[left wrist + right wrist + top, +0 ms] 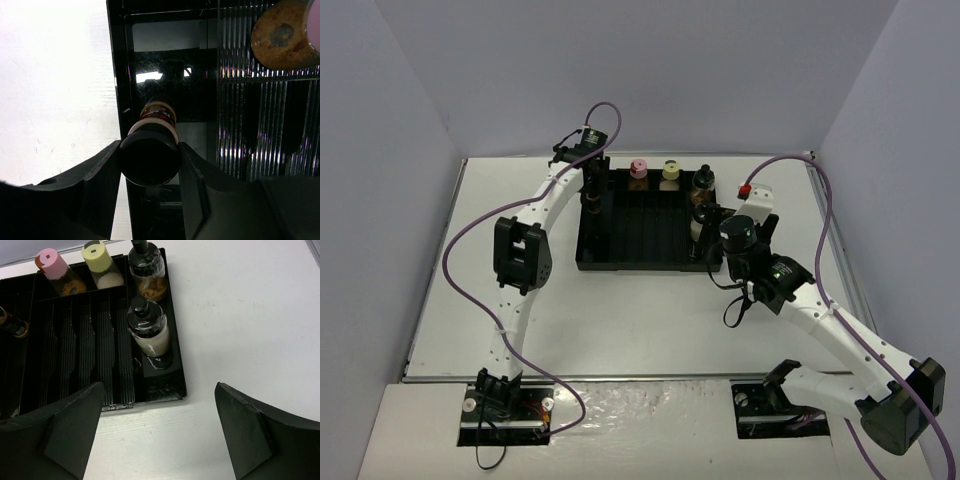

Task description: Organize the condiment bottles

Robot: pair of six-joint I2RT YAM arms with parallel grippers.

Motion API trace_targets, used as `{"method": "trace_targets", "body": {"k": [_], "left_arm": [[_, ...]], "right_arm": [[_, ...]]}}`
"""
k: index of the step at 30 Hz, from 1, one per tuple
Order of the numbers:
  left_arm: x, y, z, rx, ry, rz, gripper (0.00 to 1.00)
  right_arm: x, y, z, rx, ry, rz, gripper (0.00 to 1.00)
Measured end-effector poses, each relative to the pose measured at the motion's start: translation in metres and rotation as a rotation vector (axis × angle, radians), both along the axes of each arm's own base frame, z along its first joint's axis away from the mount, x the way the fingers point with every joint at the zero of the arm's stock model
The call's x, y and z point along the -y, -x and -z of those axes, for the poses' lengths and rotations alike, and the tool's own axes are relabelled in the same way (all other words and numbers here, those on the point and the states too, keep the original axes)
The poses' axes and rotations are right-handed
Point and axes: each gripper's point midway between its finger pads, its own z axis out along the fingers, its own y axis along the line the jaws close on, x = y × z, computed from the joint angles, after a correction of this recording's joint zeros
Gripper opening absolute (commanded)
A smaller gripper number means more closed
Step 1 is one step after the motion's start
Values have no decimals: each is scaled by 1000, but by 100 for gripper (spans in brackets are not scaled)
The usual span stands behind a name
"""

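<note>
Black ribbed plastic tray [630, 240] sits on the white surface [650, 320], between the two arms.

Far row of the tray, left to right:
- small brownish-filled bottle with pink cap [55, 269]
- small pale-filled bottle with yellow cap [100, 261]
- clear bottle with black cap and brown contents [146, 271]

All three stand upright, just beside one another. A clear bottle with black cap and whitish contents [148, 331] stands upright in the right-hand column, just nearer than the brown-filled one.

The left pincer [150, 167] is closed on the cap of a small dark bottle with black cap [151, 142], which has a red-and-gold band below the cap. It holds the bottle over the tray's far left compartment (whether the base touches the tray floor cannot be told).

The right pincer [160, 435] is spread wide with nothing between its fingers. It hangs above the bare surface at the tray's near right corner, apart from all bottles.
</note>
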Motion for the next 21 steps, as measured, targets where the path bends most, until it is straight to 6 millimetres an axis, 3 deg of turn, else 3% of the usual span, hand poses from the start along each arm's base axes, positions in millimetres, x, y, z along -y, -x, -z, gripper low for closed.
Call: {"method": "trace_targets", "body": {"k": [5, 11, 14, 21], "left_arm": [[0, 0, 0, 0, 1, 1, 35], [0, 0, 0, 1, 1, 2, 56], [1, -1, 0, 5, 1, 5, 62], [1, -2, 0, 9, 0, 8, 65]], "right_arm": [[1, 2, 1, 1, -3, -2, 89], [1, 3, 2, -1, -2, -1, 89], [1, 3, 2, -1, -3, -1, 89], [1, 3, 4, -3, -4, 0, 89]]}}
